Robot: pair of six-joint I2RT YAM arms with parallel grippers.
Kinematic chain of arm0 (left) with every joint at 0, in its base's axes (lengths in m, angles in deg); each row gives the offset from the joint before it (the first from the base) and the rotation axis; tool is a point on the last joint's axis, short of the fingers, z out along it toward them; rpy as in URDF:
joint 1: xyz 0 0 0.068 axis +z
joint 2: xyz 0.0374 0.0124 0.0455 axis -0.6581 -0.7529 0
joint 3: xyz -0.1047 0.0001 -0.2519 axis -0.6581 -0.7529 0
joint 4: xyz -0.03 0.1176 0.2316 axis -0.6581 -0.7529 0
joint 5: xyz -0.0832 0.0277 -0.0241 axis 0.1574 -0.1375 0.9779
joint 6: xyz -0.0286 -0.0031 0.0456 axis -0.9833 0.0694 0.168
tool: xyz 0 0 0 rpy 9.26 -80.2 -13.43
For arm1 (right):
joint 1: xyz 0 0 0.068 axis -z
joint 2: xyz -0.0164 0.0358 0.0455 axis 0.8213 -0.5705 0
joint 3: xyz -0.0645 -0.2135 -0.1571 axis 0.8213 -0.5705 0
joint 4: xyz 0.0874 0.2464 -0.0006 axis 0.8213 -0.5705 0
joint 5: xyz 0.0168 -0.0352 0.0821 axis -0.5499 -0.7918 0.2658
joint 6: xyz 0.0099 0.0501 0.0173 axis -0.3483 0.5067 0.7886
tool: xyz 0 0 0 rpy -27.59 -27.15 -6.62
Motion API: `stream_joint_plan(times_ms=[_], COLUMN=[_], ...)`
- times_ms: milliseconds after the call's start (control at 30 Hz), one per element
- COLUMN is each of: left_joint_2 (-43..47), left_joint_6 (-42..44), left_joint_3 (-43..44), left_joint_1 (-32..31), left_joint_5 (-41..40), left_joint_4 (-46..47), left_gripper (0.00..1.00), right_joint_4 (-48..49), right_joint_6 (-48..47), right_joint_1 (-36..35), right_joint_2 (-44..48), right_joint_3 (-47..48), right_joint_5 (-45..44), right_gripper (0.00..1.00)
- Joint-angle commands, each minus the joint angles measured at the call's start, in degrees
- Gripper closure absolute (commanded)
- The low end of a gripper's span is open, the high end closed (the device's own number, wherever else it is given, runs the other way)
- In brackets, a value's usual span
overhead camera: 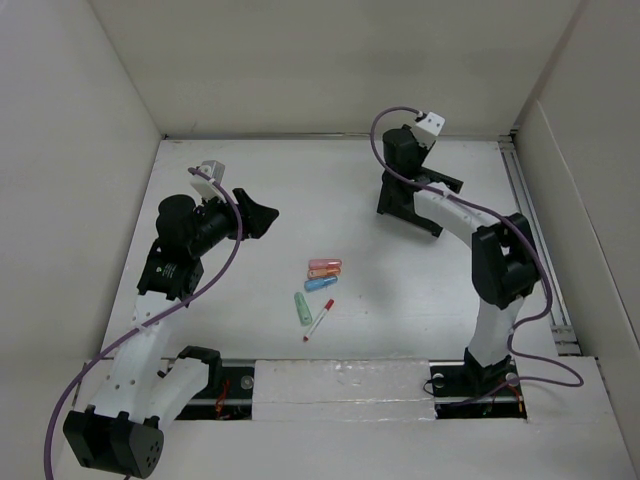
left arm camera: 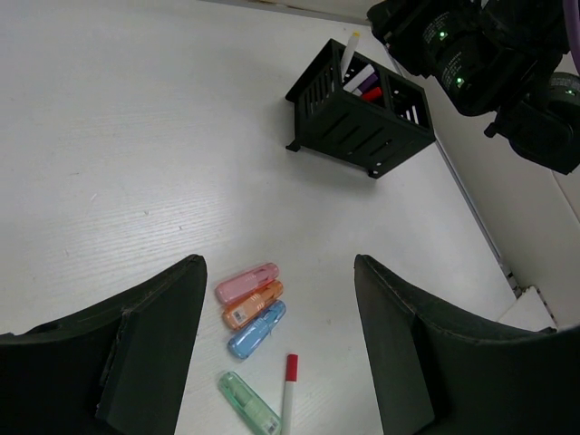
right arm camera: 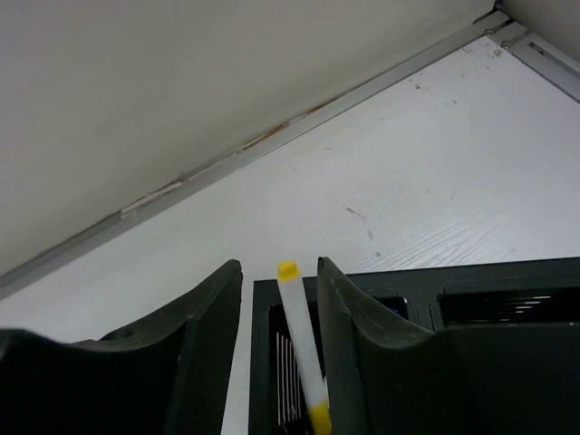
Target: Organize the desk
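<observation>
Two tools share the work. The right tool (right arm camera: pixel 278 265) hangs directly over the organizer (right arm camera: pixel 507 290), its jaws a little apart on either side of a white pen with a yellow cap (right arm camera: pixel 299 353). A sliver of gap shows on each side of the pen, so it looks unclamped, leaning in the organizer's left compartment. Other pens already stand in the organizer.

The left tool (left arm camera: pixel 278 263), jaws spread wide and holding nothing, hovers well apart from the organizer off to its left, angled down at the loose items. Below it, a pink highlighter (left arm camera: pixel 246 283), an orange highlighter (left arm camera: pixel 252 304) and a blue highlighter (left arm camera: pixel 256 329) lie touching in a row. Nearer the bases than these lie a green highlighter (left arm camera: pixel 246 401) and, just beside it, a red-capped marker (left arm camera: pixel 289 390). All rest on the counter (left arm camera: pixel 118 136), the white surface that carries the organizer and spreads out to the walls.

The step in hand seems to be dropping the yellow-capped pen off; the tidying is only partly done, with five items left out. Next, the right tool probably needs to rise straight up without tipping the pen, while the left tool descends squarely over one highlighter without nudging its neighbours.
</observation>
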Motion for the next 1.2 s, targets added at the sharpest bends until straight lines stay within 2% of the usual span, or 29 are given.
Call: stream_joint_plan(times_ms=[0,67,200,267,300,333,367,433,467,533,600,633,733,767,900,1167], left_joint_2=[0.74,0.92,0.91,1.27,1.18,1.09,1.27,1.79,1.62,1.45,1.62,1.62,0.74,1.09,1.18,1.09], left_joint_6=[0.38,0.46,0.38,0.29,0.38,0.46,0.55,0.64,0.73,0.73,0.64,0.55,0.55,0.46,0.46,0.38], left_joint_3=[0.53,0.70,0.45,0.53,0.70,0.88,0.80,0.53,0.70,0.88,0.62,0.71,1.06,0.71,0.79,0.71], left_joint_1=[0.15,0.15,0.15,0.15,0.15,0.15,0.15,0.15,0.15,0.15,0.15,0.15,0.15,0.15,0.15,0.15], left_joint_5=[0.53,0.36,0.79,0.27,0.09,0.00,0.18,-0.26,-1.04,-0.53,0.27,0.18,-0.17,0.52,-0.43,0.09], left_joint_4=[2.01,2.19,2.27,2.28,2.19,1.84,1.83,1.75,1.57,1.57,1.92,1.92,1.75,2.01,2.10,2.01], left_gripper=[0.37,0.37,0.37,0.37,0.37,0.37,0.37,0.37,0.37,0.37,0.37,0.37,0.37,0.37,0.37,0.37], right_joint_4=[2.85,0.92,-2.06,-6.01,-6.81,-8.04,-8.14,-8.75,-13.54,-15.68,-18.06,-20.94,-25.17,-26.32,-26.77,-25.98], right_joint_6=[-0.08,0.18,1.76,5.52,6.94,8.08,10.79,12.57,17.36,18.10,20.91,22.32,26.19,28.98,31.46,33.84], right_joint_1=[-0.74,-1.96,-4.06,-6.00,-8.71,-10.21,-11.88,-16.44,-20.99,-22.78,-28.23,-29.81,-35.79,-39.72,-42.30,-44.24], right_joint_2=[4.61,5.58,9.80,13.75,15.15,16.65,18.92,20.61,22.62,23.07,23.87,24.22,24.66,24.49,22.91,13.95], right_joint_3=[-1.17,-1.17,-2.84,-4.24,-6.94,-8.63,-10.56,-16.53,-20.47,-23.29,-25.86,-26.74,-28.85,-29.64,-29.13,-25.96], right_joint_5=[-2.85,-3.72,-2.50,0.73,2.15,3.56,5.57,9.09,13.81,14.37,13.95,14.38,18.59,21.30,24.21,27.38], right_gripper=[0.55,0.48,0.49,0.62,0.72,0.92,0.98,1.00,1.00,1.00,0.90,0.77,0.52,0.46,0.40,0.46])
